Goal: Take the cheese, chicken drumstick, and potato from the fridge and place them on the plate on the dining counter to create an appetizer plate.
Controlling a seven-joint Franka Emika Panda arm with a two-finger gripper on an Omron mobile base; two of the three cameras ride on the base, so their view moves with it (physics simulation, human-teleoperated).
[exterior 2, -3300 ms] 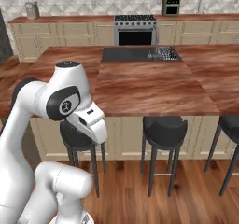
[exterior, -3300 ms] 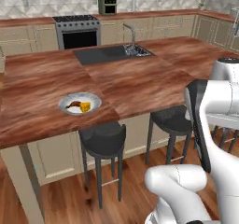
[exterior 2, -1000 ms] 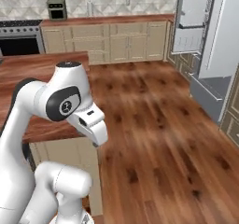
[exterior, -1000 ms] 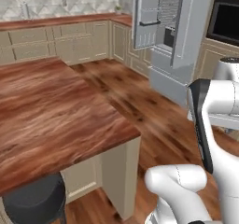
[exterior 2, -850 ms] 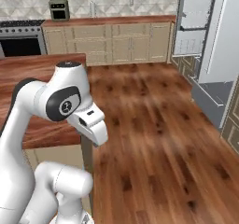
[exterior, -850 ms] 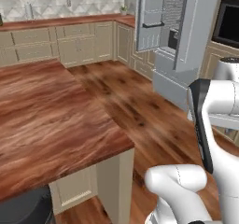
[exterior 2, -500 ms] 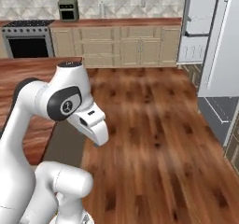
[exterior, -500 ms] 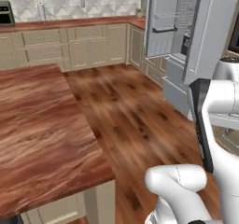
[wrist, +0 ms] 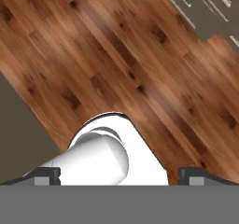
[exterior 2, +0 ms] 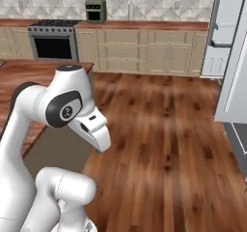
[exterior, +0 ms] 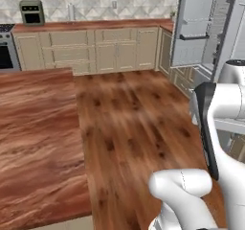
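The robot is standing on a brown wood floor (exterior: 129, 123) in a kitchen. In the left base view, the fridge (exterior: 203, 28) is standing at the far right with its door hanging open, and its white wire bins are showing on the inside of the door. In the right base view, the fridge (exterior 2: 226, 42) is at the right edge, and its big light-grey door is sticking out toward the room. The food inside is too hard to see from here. The dining counter (exterior: 38, 143) is sitting at the left side of the left base view, with its shiny red-brown top reaching from the middle of the picture down to the bottom edge. In the right base view, a bit of the dining counter (exterior 2: 29, 71) is peeking out behind the white arm. Along the back wall, beige cupboards (exterior: 105, 49) are running under a long wall counter (exterior: 95, 25), and a small dark oven box (exterior: 32, 12) is sitting on that counter at the left. A stove (exterior 2: 54, 40) is standing by the back wall in the right base view. In the hand view, the claw (wrist: 119, 174) is pointing down at the wood floor, and its two dark fingertips (wrist: 46, 174) are standing far apart at the bottom corners. The claw is wide open and it is holding nothing at all.
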